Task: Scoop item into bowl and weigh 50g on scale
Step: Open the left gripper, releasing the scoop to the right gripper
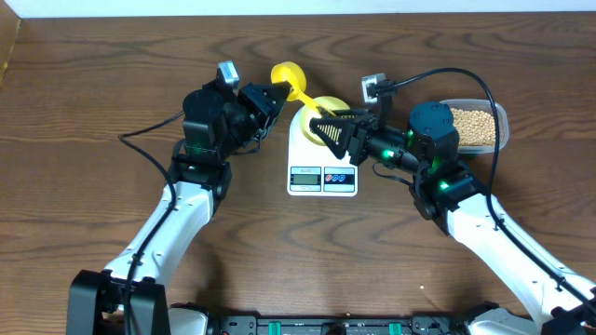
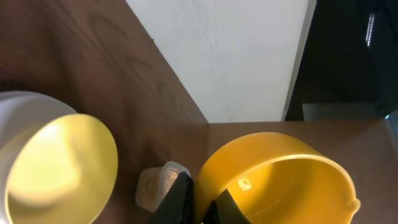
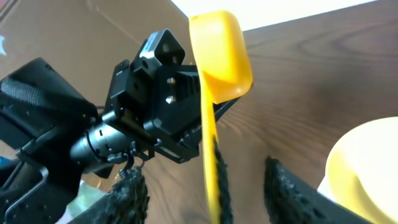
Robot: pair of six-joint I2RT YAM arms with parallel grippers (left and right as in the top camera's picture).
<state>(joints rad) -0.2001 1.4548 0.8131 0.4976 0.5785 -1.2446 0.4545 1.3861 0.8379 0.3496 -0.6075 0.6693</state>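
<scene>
The left gripper (image 1: 277, 96) is clamping the spoon (image 1: 289, 76) by its handle and holding the cup up behind the scale (image 1: 323, 158). From its wrist view, one bean (image 2: 245, 183) is lying in the cup. The right gripper (image 1: 333, 128) is hovering over the bowl (image 1: 328, 104), which is sitting on the scale's platform. Its jaws are standing apart with the spoon handle between them, gripping nothing that I can make out. The rest of the beans (image 1: 470, 126) are lying in the tub (image 1: 504, 121), off to the right of the scale.
</scene>
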